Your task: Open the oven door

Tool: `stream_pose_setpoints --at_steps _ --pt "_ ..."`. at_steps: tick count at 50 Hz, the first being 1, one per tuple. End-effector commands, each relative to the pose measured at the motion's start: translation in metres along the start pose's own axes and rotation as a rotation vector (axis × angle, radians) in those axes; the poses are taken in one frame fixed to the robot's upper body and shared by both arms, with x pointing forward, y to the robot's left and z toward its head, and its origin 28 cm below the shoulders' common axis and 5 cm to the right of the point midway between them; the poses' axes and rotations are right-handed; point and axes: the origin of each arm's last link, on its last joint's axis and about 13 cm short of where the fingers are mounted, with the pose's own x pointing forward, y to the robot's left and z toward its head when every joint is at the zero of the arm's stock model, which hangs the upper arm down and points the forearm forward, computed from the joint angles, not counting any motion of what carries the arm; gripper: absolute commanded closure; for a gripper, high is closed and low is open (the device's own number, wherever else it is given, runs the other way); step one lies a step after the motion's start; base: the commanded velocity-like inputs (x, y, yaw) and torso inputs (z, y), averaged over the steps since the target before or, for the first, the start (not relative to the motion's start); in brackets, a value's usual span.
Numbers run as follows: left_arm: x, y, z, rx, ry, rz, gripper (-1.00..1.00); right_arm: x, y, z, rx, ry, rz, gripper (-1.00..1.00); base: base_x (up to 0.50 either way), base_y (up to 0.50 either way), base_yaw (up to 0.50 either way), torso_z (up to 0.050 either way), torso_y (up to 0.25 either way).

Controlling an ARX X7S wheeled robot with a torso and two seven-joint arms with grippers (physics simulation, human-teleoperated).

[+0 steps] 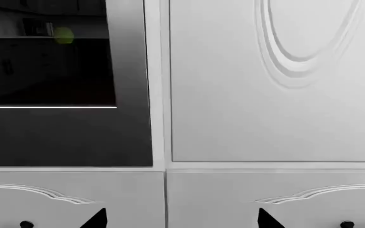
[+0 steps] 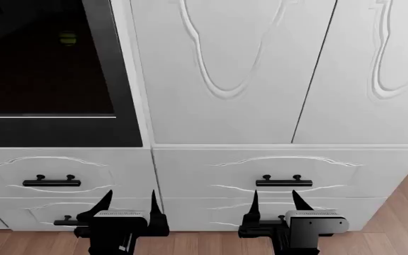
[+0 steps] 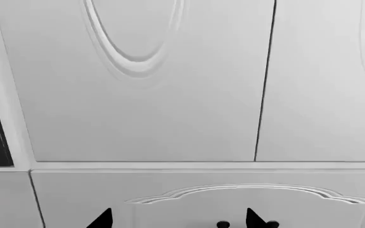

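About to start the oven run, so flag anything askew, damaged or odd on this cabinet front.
Nothing stands out. The oven door sits shut and flush, the white cabinet doors and drawer fronts line up evenly, and the bar handles sit level. The left gripper and right gripper are open, touching nothing.

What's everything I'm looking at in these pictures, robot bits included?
Oven door: one, black with dark glass and a thin silver stripe, upper left, shut.
Cabinet doors: two, white carved, right of the oven.
Drawer fronts: four showing, white, below the oven and cabinets.
Bar handles: four showing, black, on the drawers.
Floor: wood, brown, bottom edge.
Left gripper: one, black, jaws apart, low before the drawers.
Right gripper: one, black, jaws apart, low before the drawers.
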Motion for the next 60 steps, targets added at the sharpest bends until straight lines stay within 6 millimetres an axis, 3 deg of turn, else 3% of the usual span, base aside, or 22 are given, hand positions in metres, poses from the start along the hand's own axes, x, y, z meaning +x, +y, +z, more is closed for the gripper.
stream_pose_setpoints --at_steps 1,13,55,60 --pt "0.0004 0.0003 -0.0002 0.0 0.002 0.003 -1.0 0.0006 -0.0002 -0.0005 0.007 0.005 -0.008 -1.0 0.0 0.0 0.0 0.0 0.0" --pt "0.001 0.0037 -0.0005 -0.01 0.01 0.029 -1.0 0.0005 0.0002 0.0001 0.018 0.006 -0.006 -1.0 0.0 0.0 0.0 0.0 0.0" --pt "-0.0007 0.003 0.0003 0.001 -0.003 0.018 -1.0 0.0011 0.0048 -0.0036 0.008 0.019 0.049 -1.0 0.0 0.0 0.5 0.0 0.0" --pt "-0.0014 0.0028 0.0002 0.001 -0.003 0.018 -1.0 0.0011 0.0069 -0.0044 0.007 0.029 0.071 -1.0 0.0 0.0 0.0 0.0 0.0"
